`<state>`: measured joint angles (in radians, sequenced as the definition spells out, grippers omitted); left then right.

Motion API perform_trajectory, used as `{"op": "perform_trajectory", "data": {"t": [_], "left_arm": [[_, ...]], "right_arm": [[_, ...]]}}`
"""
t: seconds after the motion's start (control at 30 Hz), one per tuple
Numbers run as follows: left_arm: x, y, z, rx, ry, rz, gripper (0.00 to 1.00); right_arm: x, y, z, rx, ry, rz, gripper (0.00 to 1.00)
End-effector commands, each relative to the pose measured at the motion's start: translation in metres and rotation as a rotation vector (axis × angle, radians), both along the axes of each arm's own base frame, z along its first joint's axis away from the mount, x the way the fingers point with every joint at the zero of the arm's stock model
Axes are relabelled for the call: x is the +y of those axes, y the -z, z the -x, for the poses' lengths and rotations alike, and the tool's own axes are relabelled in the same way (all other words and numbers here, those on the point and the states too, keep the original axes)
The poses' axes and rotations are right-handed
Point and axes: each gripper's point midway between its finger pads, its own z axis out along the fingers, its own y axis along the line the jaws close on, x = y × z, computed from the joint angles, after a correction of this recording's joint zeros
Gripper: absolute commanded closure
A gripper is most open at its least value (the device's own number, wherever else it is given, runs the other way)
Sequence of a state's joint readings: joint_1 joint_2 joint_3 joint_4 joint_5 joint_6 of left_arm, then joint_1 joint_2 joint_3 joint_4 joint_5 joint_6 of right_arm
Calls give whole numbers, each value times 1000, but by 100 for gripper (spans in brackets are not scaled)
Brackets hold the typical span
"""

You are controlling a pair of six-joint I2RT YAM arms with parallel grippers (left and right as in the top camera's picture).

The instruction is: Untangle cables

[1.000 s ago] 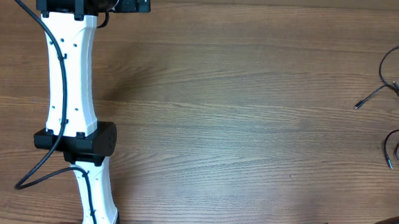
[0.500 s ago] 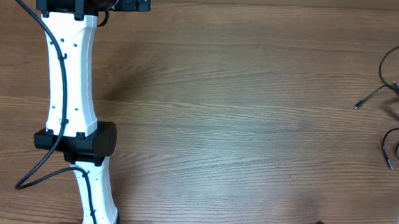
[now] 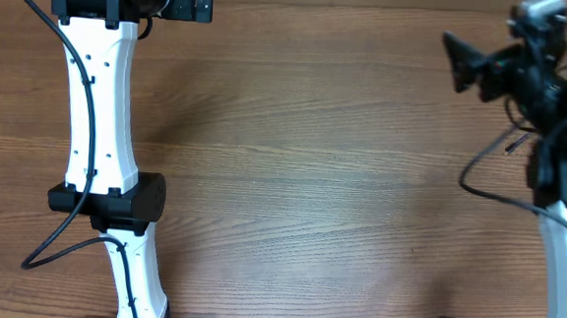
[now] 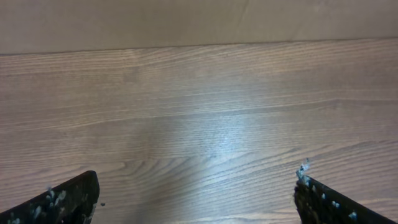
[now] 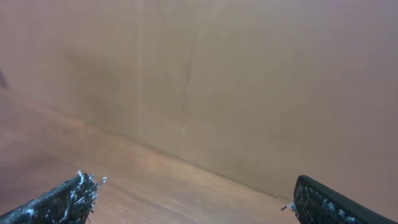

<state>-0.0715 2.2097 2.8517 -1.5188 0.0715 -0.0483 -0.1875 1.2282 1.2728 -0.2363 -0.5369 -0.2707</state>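
Bright, even light falls from above on the counter [image 3: 312, 180], with a faint soft shadow toward 3 o'clock of the left arm [image 3: 99, 108]. The left wrist view shows a pale sheen at centre. The right wrist view is dimmer, its wall [image 5: 249, 93] hazy.

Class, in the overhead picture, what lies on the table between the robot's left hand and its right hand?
Nothing: only bare wooden table lies between the left hand and the right hand, as the overhead view shows.

The right arm [image 3: 562, 257] has swung in, hiding most cables [image 3: 511, 145].
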Motion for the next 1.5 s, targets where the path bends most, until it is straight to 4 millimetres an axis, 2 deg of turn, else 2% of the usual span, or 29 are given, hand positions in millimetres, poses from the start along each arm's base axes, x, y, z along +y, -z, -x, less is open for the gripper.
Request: {"op": "perform_trajectory", "data": {"t": [0.0, 0.1, 0.27, 0.37, 0.5, 0.63, 0.8, 0.9, 1.03, 1.1, 1.17, 1.23, 1.37, 1.47], "left_arm": [[-1, -13, 6, -32, 24, -13, 0], [-1, -10, 9, -15, 25, -14, 0], [0, -7, 13, 5, 25, -15, 0], [0, -7, 13, 5, 25, -15, 0], [0, -7, 12, 4, 25, -15, 0], [0, -7, 13, 7, 25, -16, 0], [0, -7, 13, 2, 39, -26, 0], [-1, -8, 12, 0, 39, -26, 0], [-1, -8, 12, 0, 40, -25, 0], [-1, -8, 12, 0, 41, -23, 0], [-1, -8, 12, 0, 41, -23, 0], [-1, -8, 12, 0, 41, -23, 0], [-1, -7, 13, 5, 41, -23, 0], [-1, -5, 15, 16, 41, -24, 0]], "right_arm": [[6, -50, 48, -117, -76, -45, 0], [3, -82, 85, -214, -45, -20, 0], [10, -119, 152, -361, 10, 42, 0], [8, -115, 184, -348, 94, 38, 0], [6, -88, 197, -314, 140, 53, 0], [-1, -53, 188, -267, 165, 18, 0], [-18, -7, 156, -230, 183, -131, 0], [-52, 30, 132, -229, 317, -315, 0], [-116, 90, 112, -259, 614, -517, 0], [-127, 117, 104, -241, 661, -558, 0], [-124, 139, 92, -189, 626, -561, 0], [-116, 150, 80, -149, 568, -554, 0], [-102, 149, 67, -166, 449, -494, 1], [-84, 141, 67, -188, 336, -472, 4]]}}
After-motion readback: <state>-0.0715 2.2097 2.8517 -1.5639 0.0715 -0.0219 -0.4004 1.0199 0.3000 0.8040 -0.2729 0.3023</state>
